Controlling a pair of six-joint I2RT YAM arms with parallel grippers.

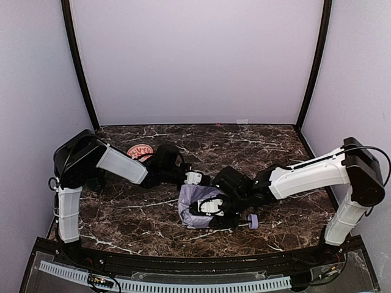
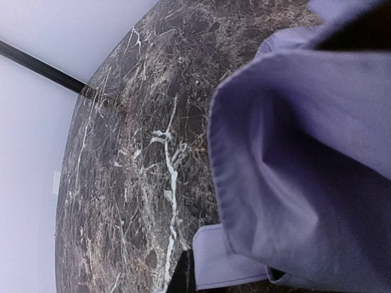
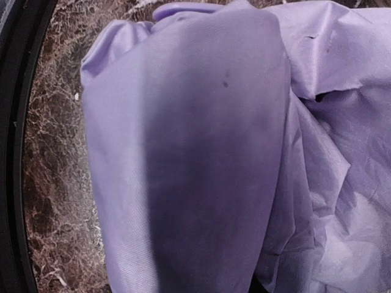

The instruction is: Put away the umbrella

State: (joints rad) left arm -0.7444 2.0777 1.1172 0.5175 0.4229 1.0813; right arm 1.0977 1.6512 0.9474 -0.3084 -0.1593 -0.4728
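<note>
Setting: We saw a dark marbled worktop (image 1: 134,223) with pale walls around it, and two arms reaching in toward its middle.
Umbrella: The umbrella (image 1: 190,210) lay on the worktop as a crumpled bundle of pale lavender fabric, just on the near side of the left pincer and directly under the right pincer.
Handle: Its small lavender handle (image 1: 253,221) lay on the worktop to the right of the right pincer, a little nearer the arm bases, beyond the edge of the fabric.
Left pincer: The left pincer (image 1: 193,179) sat at the far edge of the bundle with its jaws pressed together. We could not tell whether a fold of fabric was caught between them.
Left wrist view: The umbrella (image 2: 305,159) filled the right side, close to the lens, with bare marble to the left.
Right pincer: The right pincer (image 1: 211,207) sat on top of the bundle. Its fingers were hidden, so we could not tell whether it was spread or pinching.
Right wrist view: Folds of the umbrella (image 3: 195,159) covered nearly everything, with a strip of marble at the left.
Bowl: A small red-patterned bowl (image 1: 140,151) stood well to the left of the left pincer, apart from the umbrella.
</note>
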